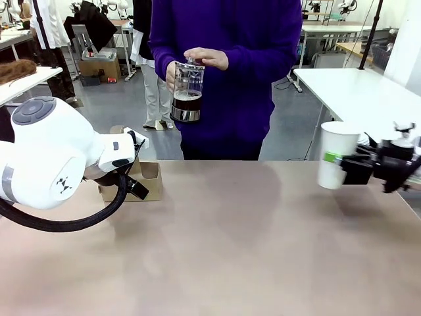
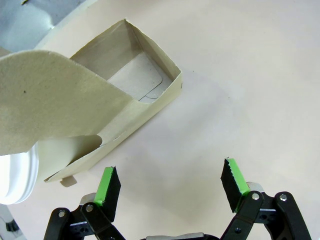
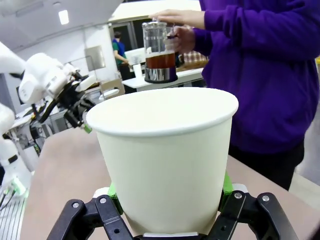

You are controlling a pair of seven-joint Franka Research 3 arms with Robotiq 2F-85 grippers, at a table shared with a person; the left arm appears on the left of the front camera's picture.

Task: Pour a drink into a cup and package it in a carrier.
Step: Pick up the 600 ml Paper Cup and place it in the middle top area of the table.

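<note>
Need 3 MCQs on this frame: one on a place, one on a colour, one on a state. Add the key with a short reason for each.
1. Where is the carrier?
A. On the table, by the left arm
B. On the floor
C. On a shelf

2. What colour is the cup?
A. Brown
B. White
C. Purple

3. What state is the left gripper in?
A. Shut on the carrier
B. Shut on the cup
C. Open, holding nothing

Key:
1 A: the front view shows it standing on the table next to the left arm.
2 B: it is plain white, gripped by the right gripper.
3 C: its green pads stand apart over bare table beside the carrier.
</note>
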